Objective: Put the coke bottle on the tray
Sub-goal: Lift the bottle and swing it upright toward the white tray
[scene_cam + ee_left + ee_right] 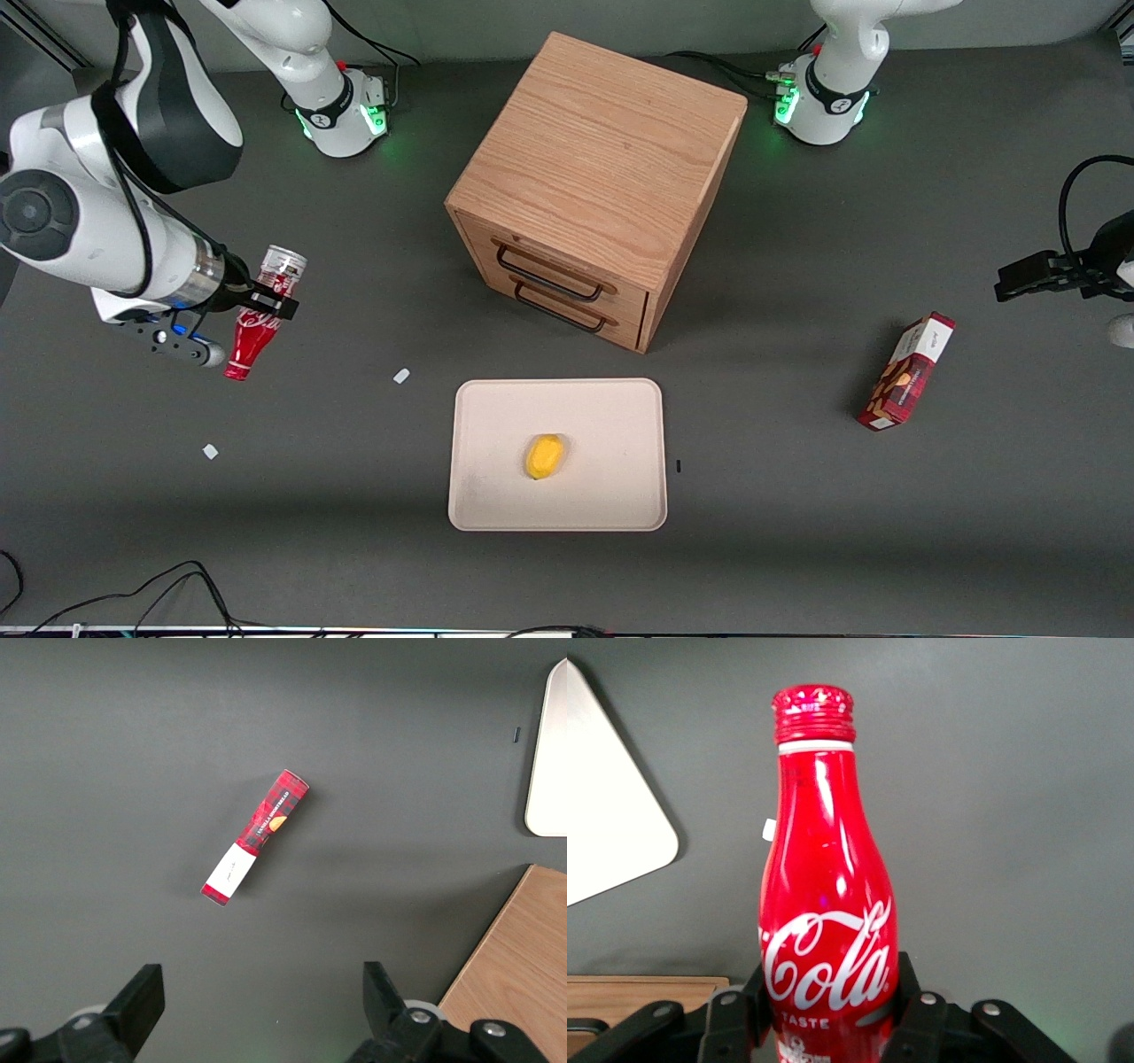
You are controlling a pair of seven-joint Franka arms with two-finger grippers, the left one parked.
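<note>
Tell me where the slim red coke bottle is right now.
The slim red coke bottle hangs sideways above the table, gripped by the claw, toward the working arm's end, well apart from the cream-beige rectangular tray.

Red, white-lettered coke bottle (258, 324); cream-beige tray (478, 416); yellow fruit (544, 456).

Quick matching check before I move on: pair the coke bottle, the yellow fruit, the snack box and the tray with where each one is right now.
1 coke bottle
2 yellow fruit
3 snack box
4 tray

a on the tray
b held in the gripper, above the table
c on the table in front of the drawer cabinet
d on the table toward the parked arm's end

1-b, 2-a, 3-d, 4-c
</note>
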